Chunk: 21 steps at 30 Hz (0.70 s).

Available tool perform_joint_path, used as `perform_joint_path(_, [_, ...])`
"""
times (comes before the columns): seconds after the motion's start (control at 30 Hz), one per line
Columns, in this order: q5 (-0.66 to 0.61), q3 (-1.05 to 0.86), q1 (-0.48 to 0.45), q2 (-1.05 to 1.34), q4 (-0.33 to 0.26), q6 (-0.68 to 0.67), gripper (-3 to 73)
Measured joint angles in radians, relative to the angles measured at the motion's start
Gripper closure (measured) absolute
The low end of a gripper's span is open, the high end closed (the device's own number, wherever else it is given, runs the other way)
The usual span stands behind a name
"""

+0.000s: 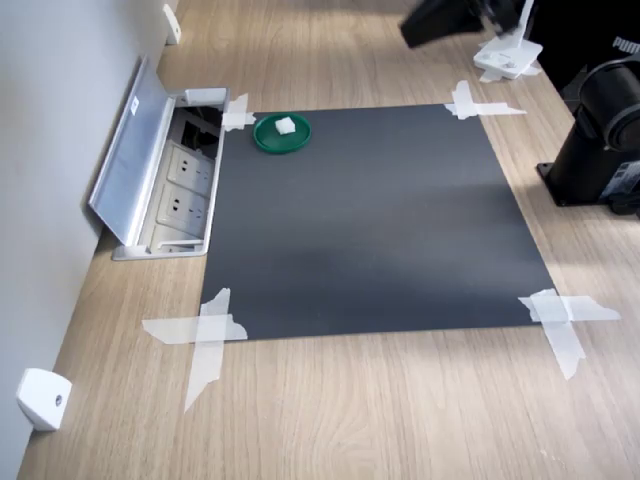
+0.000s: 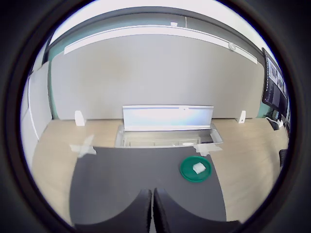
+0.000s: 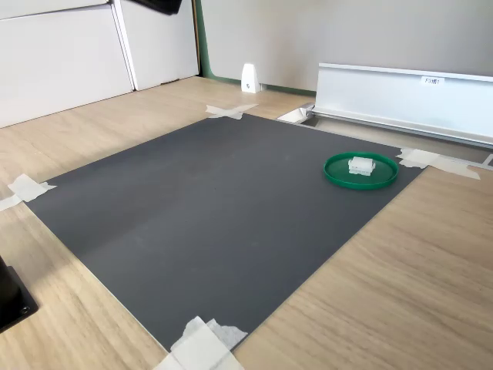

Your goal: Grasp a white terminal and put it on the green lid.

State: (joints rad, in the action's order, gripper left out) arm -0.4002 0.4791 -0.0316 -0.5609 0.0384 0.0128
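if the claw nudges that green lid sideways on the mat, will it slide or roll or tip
Probably slide: the green lid lies flat on the dark mat, a low round disc, so tipping or rolling seems unlikely. It looks like thin plastic, likely light. The white terminal resting inside may shift, though the raised rim should keep it in.

The gripper [image 2: 151,213] has two dark grey, matte fingers [image 2: 131,213] with angular, tapered tips.
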Motion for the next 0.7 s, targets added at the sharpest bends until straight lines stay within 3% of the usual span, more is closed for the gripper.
perform_joint_path(0.27, [0.139,-0.244,0.0,0.225,0.01,-0.005,70.2])
perform_joint_path(0.7, [0.151,-0.423,0.0,0.494,-0.031,-0.005,70.2])
